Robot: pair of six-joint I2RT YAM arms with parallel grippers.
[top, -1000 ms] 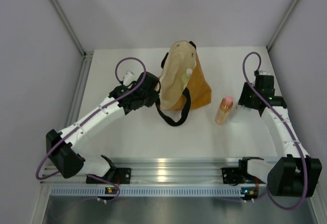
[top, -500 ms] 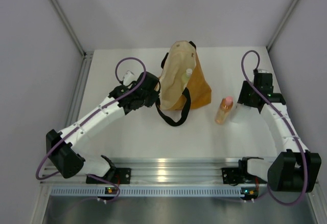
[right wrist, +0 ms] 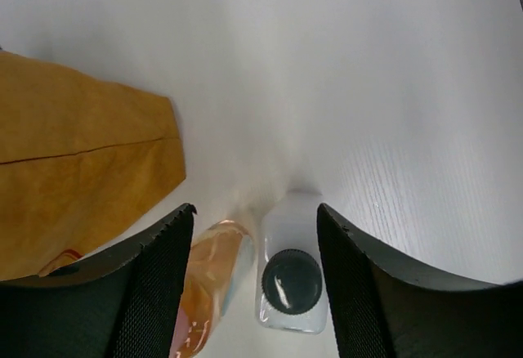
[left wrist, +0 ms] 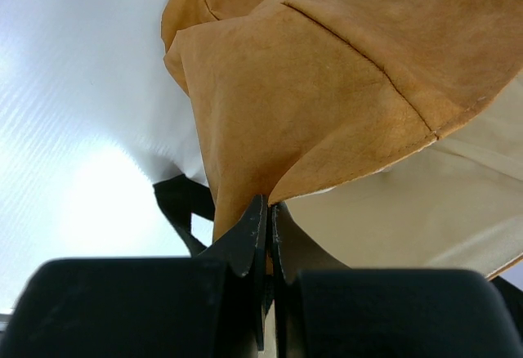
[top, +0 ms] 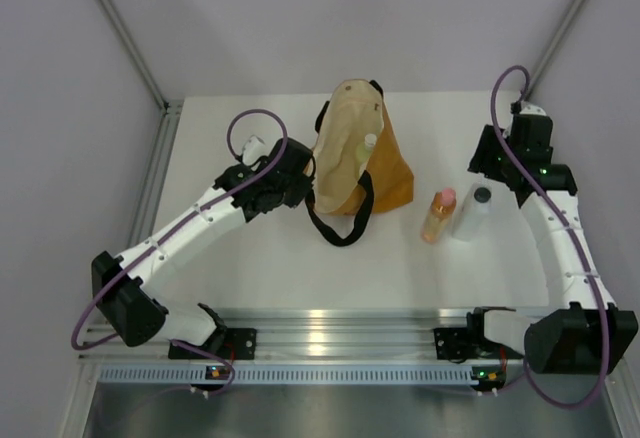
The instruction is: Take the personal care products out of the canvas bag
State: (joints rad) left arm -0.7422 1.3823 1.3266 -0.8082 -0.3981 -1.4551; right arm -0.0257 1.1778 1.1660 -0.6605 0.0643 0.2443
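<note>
Right gripper [right wrist: 254, 208], jaws now spread, has lifted off the black-capped whitish bottle [top: 471, 211], standing beside the orange bottle [top: 438, 215]: two products out of the canvas bag [top: 392, 173].

A white table [top: 270, 258] lies under both hands. It is smooth and shiny, and it fills the space in front of the right hand [right wrist: 254, 208] and to the left of the left hand [left wrist: 267, 211]. Grey walls [top: 330, 18] stand far past the hands. A silver rail [top: 330, 326] runs along the table edge behind them. Two thin grey bars [top: 120, 33] lean up in the back corners.
</note>
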